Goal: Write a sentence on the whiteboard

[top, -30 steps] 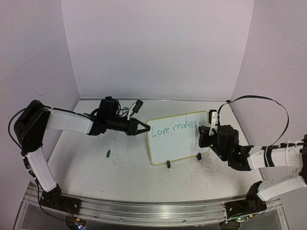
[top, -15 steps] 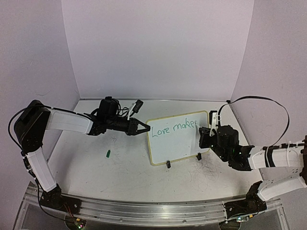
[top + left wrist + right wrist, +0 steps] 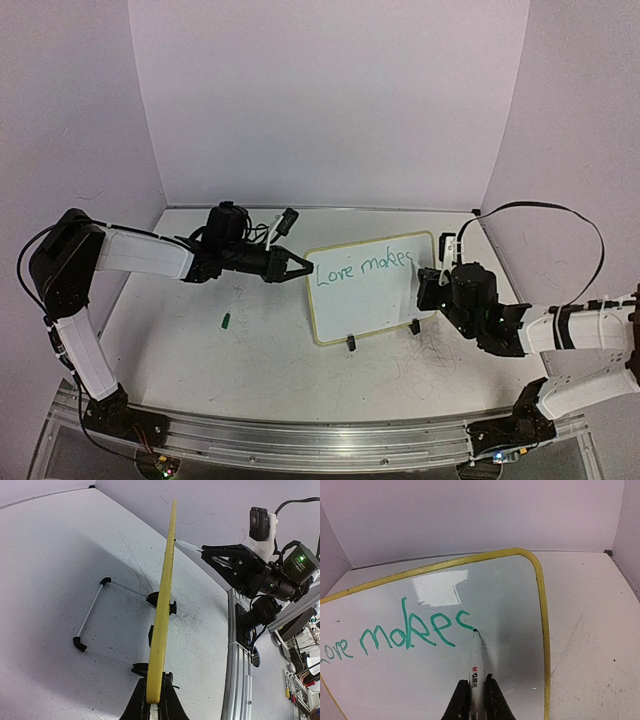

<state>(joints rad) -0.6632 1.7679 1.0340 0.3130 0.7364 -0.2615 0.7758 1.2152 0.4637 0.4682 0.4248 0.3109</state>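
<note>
Whiteboard (image 3: 365,288): you find it standing on edge on the table (image 3: 250,390), between the two pincers. Its left edge sits in the left one and its face is just ahead of the right one.
Left pincer (image 3: 152,700): pressed together on the board's yellow frame. From its wrist view you see the frame edge-on, rising straight out of the fingertips.
Right pincer (image 3: 476,692): pinching a white marker (image 3: 476,662), whose barrel juts forward from between the fingers.
Marker tip: touching the board face ahead of the right pincer, at the end of the last green letter.
Writing (image 3: 410,635): green script, "Love makes" — up and to the left of the right pincer in its wrist view.
Clip feet (image 3: 351,343): two, black, under the board's lower edge, between the pincers.
Wire stand (image 3: 92,611): thin rods with black end caps, running from the feet across the table, below and to the right of the left pincer.
Green item (image 3: 226,321): small, on the table near the left pincer — you cannot tell what it is.
</note>
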